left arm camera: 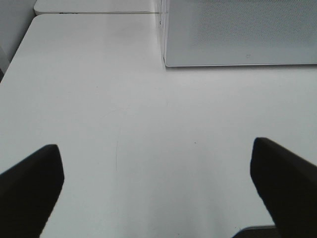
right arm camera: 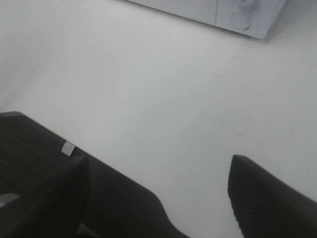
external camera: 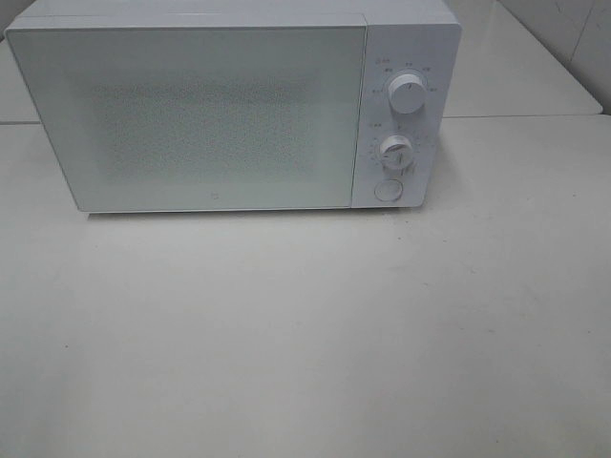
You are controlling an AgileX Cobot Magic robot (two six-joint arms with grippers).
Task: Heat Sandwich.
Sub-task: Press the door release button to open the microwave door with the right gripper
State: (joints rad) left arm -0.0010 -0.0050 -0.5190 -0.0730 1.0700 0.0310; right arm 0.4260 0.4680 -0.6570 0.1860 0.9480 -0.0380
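Note:
The white microwave [external camera: 220, 110] stands at the back of the white table [external camera: 305, 343], its door shut. Its right panel carries two round knobs [external camera: 408, 93] and a round button [external camera: 387, 191]. The sandwich is out of view. Neither arm shows in the exterior high view. In the left wrist view my left gripper [left arm camera: 156, 186] is open, its two dark fingers [left arm camera: 29, 186] wide apart over bare table, the microwave [left arm camera: 237, 32] ahead of it. My right gripper [right arm camera: 158, 196] is open too, with nothing between its fingers [right arm camera: 267, 198], and the microwave's button corner [right arm camera: 241, 19] lies far ahead.
A second white table [external camera: 520, 67] adjoins behind and to the right of the microwave. A tiled wall [external camera: 582, 38] rises at the far right. In the left wrist view the table's left edge [left arm camera: 15, 64] runs close by.

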